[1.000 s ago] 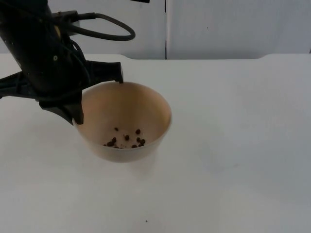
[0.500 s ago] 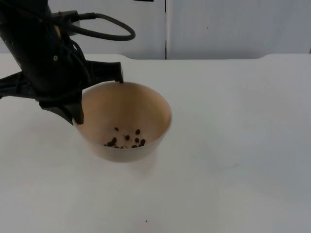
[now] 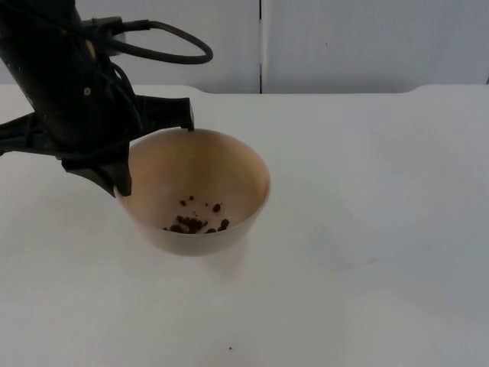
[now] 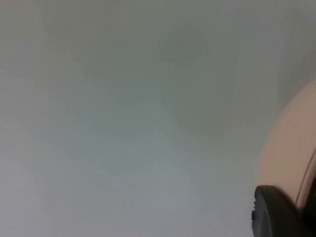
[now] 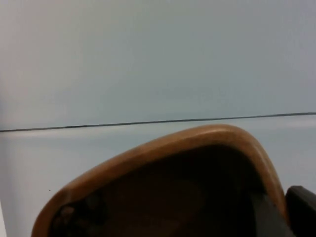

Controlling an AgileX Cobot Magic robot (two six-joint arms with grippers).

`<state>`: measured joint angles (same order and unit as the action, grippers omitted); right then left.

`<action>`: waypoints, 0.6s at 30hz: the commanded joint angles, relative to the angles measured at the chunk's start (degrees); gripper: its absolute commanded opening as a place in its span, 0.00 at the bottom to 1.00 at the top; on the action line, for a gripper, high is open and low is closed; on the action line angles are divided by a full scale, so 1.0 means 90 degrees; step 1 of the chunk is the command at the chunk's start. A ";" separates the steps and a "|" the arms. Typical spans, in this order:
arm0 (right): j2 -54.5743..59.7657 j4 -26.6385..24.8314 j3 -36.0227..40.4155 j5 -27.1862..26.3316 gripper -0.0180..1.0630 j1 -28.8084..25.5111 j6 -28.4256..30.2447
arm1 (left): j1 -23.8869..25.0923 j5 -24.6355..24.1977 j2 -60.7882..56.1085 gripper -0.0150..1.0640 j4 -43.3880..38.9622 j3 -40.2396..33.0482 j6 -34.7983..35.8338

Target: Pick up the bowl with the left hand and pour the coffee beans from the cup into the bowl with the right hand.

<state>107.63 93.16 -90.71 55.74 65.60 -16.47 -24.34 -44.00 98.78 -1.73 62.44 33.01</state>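
Note:
A pale beige bowl [image 3: 229,164] sits left of the table's middle in the top view, and my left gripper [image 3: 130,157] is shut on its left rim. Several dark coffee beans [image 3: 197,224] lie bunched at the bottom of the bowl. The left wrist view has the bowl's outer wall [image 4: 291,148] beside one black fingertip [image 4: 271,215]. My right gripper [image 5: 291,212] is shut on a brown cup [image 5: 197,138]. The cup's mouth faces the camera, its inside is dark, and a dark lump [image 5: 66,215] lies near its lip.
One stray bean [image 3: 230,349] lies on the white table [image 3: 367,229] near the front edge. The grey partition wall [image 3: 344,42] closes the far side. Open table stretches to the right of the bowl.
The beans in the bowl have shifted and bunched closer together. The bowl and the left arm have stayed where they were.

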 commanded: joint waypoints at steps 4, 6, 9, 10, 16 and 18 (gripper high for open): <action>-0.0072 -0.0074 -0.0008 0.0069 0.02 0.0028 -0.0124 | -0.0029 0.0044 -0.0056 0.01 0.0076 0.0011 0.0056; -0.0072 -0.0178 -0.0008 0.0069 0.02 0.0028 -0.0140 | -0.0029 0.0044 -0.0056 0.01 0.0076 0.0011 0.0056; -0.0072 -0.0436 -0.0008 0.0069 0.02 -0.0050 -0.0255 | -0.0029 0.0044 -0.0056 0.01 0.0076 0.0011 0.0056; -0.0072 -0.0510 -0.0008 0.0069 0.02 -0.0101 -0.0283 | -0.0029 0.0033 -0.0056 0.01 0.0075 0.0011 0.0056; -0.0072 -0.0726 -0.0008 0.0069 0.02 -0.0191 -0.0625 | -0.0029 0.0021 -0.0056 0.01 0.0075 0.0011 0.0056; -0.0072 -0.0814 -0.0008 0.0069 0.02 -0.0235 -0.0690 | -0.0029 0.0021 -0.0056 0.01 0.0075 0.0011 0.0056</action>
<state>107.63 85.90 -90.71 56.00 63.69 -21.52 -24.34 -44.00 98.78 -1.51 62.44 33.01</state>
